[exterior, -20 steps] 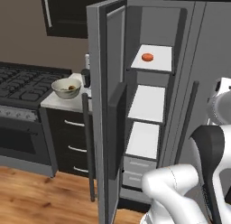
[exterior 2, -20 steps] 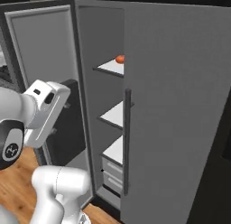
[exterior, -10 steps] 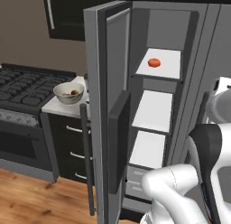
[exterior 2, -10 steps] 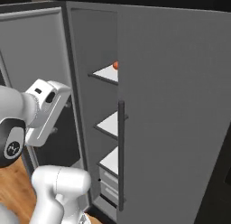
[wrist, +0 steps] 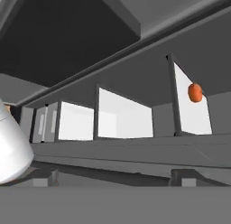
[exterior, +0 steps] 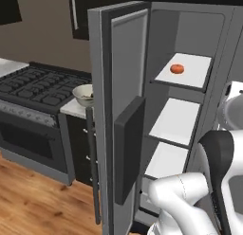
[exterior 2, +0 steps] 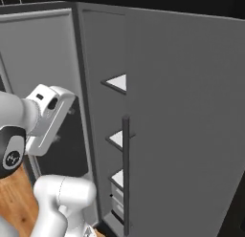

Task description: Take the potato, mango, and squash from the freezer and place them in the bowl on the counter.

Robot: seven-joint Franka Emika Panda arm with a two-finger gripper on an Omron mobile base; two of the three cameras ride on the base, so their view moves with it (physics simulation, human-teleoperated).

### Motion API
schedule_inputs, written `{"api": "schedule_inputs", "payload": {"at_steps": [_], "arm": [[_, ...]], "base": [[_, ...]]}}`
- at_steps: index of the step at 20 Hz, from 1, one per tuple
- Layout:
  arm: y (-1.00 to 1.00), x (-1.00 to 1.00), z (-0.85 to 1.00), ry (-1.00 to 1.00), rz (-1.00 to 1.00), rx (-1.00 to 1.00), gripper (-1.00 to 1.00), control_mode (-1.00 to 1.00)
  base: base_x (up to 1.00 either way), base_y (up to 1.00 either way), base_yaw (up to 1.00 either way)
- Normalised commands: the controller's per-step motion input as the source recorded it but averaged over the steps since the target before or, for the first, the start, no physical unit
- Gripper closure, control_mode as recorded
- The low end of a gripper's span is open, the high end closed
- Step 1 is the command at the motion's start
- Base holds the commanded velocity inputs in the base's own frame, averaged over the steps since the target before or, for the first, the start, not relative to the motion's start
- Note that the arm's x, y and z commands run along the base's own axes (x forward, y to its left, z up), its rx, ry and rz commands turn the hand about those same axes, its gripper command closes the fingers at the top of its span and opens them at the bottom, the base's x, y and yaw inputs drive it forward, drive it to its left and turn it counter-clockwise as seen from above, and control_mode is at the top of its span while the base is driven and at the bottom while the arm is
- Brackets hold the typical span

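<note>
Closer now, the base had rolled toward the freezer (exterior: 124,111); the mango (exterior: 177,68) sat alone on its top shelf (exterior: 194,70). Fingers' spread I couldn't tell; they'd best approach level, opened wide.

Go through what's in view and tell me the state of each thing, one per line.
Freezer: door open.
Mango: on the top shelf, untouched.
Bowl: upright on the counter beside the stove.
Lower shelves: bare where visible.
</note>
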Motion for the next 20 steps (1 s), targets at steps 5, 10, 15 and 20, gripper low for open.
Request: {"api": "schedule_inputs", "payload": {"at_steps": [5, 10, 15, 20], "arm": [[0.00, 0.00, 0.00, 0.00, 0.00, 0.00, -1.00, 1.00], [0.00, 0.00, 0.00, 0.00, 0.00, 0.00, -1.00, 1.00], [0.00, 0.00, 0.00, 0.00, 0.00, 0.00, -1.00, 1.00], [0.00, 0.00, 0.00, 0.00, 0.00, 0.00, -1.00, 1.00]], "base": [[0.99, 0.00, 0.35], [0.98, -0.21, -0.10], [0.99, -0.04, -0.45], [0.88, -0.01, -0.60]]}}
